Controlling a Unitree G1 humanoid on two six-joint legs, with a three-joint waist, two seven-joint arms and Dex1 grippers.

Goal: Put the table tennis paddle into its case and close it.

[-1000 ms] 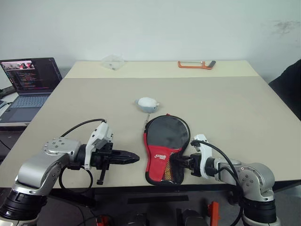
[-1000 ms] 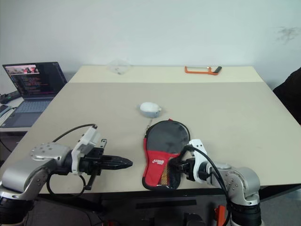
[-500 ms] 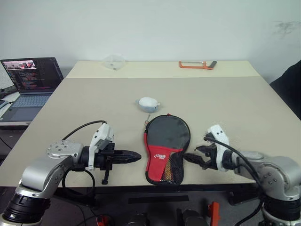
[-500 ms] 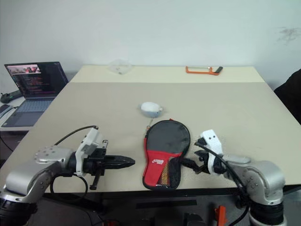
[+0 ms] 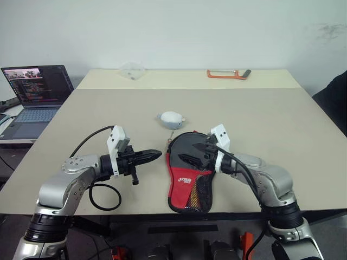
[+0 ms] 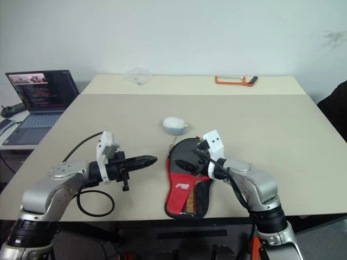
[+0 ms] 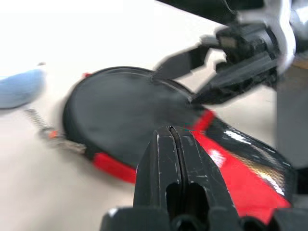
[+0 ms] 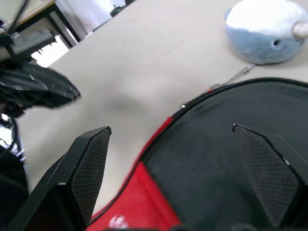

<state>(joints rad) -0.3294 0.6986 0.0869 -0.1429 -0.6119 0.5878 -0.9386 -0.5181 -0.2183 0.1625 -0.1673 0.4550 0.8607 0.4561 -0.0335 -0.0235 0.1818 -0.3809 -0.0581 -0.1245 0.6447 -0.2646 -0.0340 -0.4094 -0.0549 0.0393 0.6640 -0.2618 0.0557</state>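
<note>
The case [image 5: 190,170] lies under the wide-open, empty right pincer [image 5: 194,153]; the left pincer [image 5: 153,155] is pressed closed, empty.

Open laptop [image 5: 36,92] at the left edge, screen lit, beside the beige table [image 5: 271,124]; small grey-blue plush toy [image 5: 171,119] near the frame's middle, on the tabletop; orange-framed hacksaw [image 5: 227,73] at the upper right, along the far edge; clear crumpled plastic [image 5: 130,70] at the upper left of centre.
</note>
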